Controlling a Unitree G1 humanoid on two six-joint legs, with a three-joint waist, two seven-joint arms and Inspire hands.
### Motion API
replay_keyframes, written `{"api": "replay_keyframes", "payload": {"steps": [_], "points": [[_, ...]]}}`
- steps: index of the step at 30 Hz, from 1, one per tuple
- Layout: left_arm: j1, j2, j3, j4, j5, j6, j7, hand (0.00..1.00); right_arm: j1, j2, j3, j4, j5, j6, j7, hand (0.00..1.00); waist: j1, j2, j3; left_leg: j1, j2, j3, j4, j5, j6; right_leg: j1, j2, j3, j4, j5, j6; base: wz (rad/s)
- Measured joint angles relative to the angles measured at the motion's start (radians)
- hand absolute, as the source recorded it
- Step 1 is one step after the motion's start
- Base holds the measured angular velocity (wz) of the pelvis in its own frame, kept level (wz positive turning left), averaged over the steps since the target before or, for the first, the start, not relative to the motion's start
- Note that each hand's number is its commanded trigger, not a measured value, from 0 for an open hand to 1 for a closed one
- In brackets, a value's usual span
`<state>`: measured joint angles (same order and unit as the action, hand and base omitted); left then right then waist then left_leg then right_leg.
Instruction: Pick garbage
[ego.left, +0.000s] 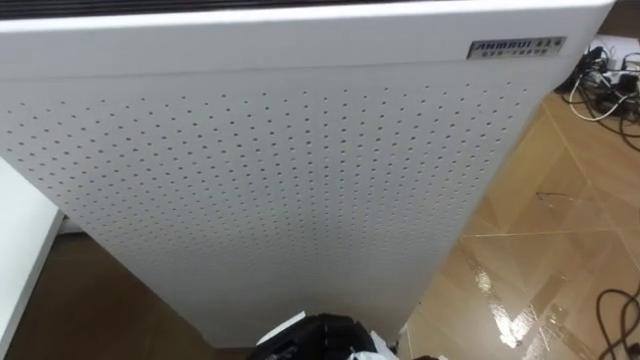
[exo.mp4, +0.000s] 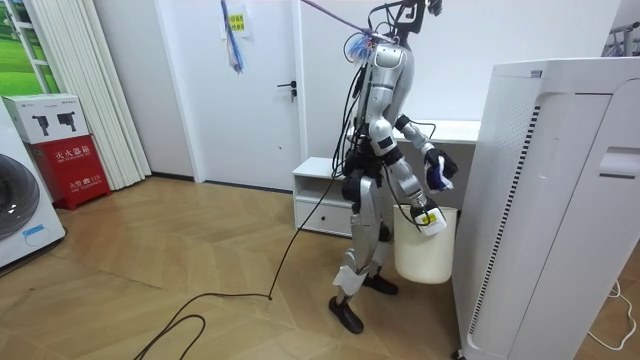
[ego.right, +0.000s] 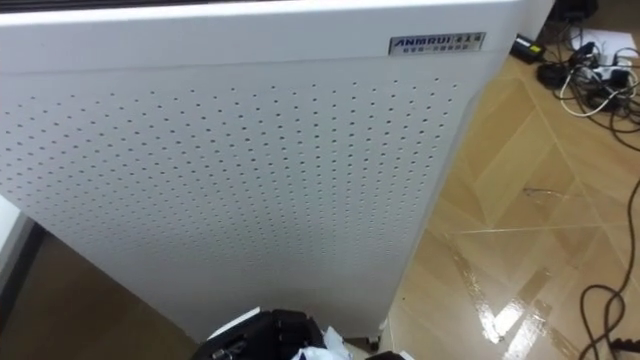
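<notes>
In the room view I stand facing a tall white perforated appliance, with a white bin (exo.mp4: 424, 255) just in front of my legs. My right hand (exo.mp4: 428, 214) hangs low over the bin's mouth, its fingers curled round the bin's rim. My left hand (exo.mp4: 436, 170) is held at about waist height beyond it, its fingers too small to read. In the eye views a dark hand (ego.left: 318, 338) shows at the bottom edge with a scrap of white garbage (ego.left: 370, 350) beside it.
The perforated white appliance (ego.left: 270, 170) stands very close ahead. Wooden floor (ego.left: 560, 240) lies to its right, with tangled cables (ego.left: 605, 85) at the far right. A white low cabinet (exo.mp4: 318, 195) and a door (exo.mp4: 255, 90) are behind me.
</notes>
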<state>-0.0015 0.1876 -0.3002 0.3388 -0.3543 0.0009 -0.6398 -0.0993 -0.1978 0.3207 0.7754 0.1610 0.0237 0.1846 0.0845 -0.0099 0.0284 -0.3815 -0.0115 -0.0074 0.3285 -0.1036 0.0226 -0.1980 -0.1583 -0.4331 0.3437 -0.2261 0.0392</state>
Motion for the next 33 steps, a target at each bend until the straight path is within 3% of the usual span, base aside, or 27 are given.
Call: {"api": "replay_keyframes", "payload": {"steps": [1,2,8,15,25,33], "points": [[0.005,0.004,0.0,0.001,0.0,0.0,0.0,0.69,0.0,-0.002,0.0,0.0,0.0,0.0,0.0,1.0,0.0,0.0,-0.0003,0.0,0.0,0.0,0.001,0.0,0.0,0.0,0.001,0.004,0.001,0.0,0.0,0.0],[0.006,0.006,0.0,0.003,0.0,0.0,0.0,0.0,0.0,-0.003,0.001,0.0,0.0,0.0,0.0,1.0,0.001,0.001,-0.0005,0.0,0.0,0.0,0.001,0.0,0.0,0.0,0.002,0.007,0.001,0.0,0.0,0.0],[0.03,0.03,-0.001,0.045,0.002,0.0,0.001,0.0,0.004,-0.022,0.009,0.0,0.0,0.0,0.0,1.0,-0.002,0.004,-0.0025,-0.001,-0.001,0.0,0.01,0.0,0.0,0.003,0.008,0.018,0.002,0.001,-0.002,0.0],[0.041,0.037,-0.004,0.079,0.061,0.001,0.005,0.0,0.013,-0.04,0.01,0.0,0.0,0.0,-0.005,1.0,-0.01,0.023,-0.0143,-0.006,-0.002,-0.01,0.012,0.006,-0.002,0.004,0.013,0.017,0.008,0.0,-0.005,0.03],[0.077,0.056,-0.029,0.096,0.18,0.043,0.003,0.0,0.015,-0.033,0.01,0.0,0.008,0.001,0.001,1.0,-0.025,0.022,-0.0136,0.002,0.0,-0.015,0.0,0.018,-0.009,0.006,0.019,0.02,-0.001,-0.002,-0.011,0.01],[0.08,0.064,-0.029,0.155,0.261,0.045,0.002,0.0,0.014,-0.034,0.01,0.0,0.025,0.014,0.001,1.0,-0.024,0.014,-0.0087,0.008,-0.001,-0.01,-0.009,0.019,-0.011,0.008,0.015,0.016,0.004,-0.011,-0.015,0.01]]}}
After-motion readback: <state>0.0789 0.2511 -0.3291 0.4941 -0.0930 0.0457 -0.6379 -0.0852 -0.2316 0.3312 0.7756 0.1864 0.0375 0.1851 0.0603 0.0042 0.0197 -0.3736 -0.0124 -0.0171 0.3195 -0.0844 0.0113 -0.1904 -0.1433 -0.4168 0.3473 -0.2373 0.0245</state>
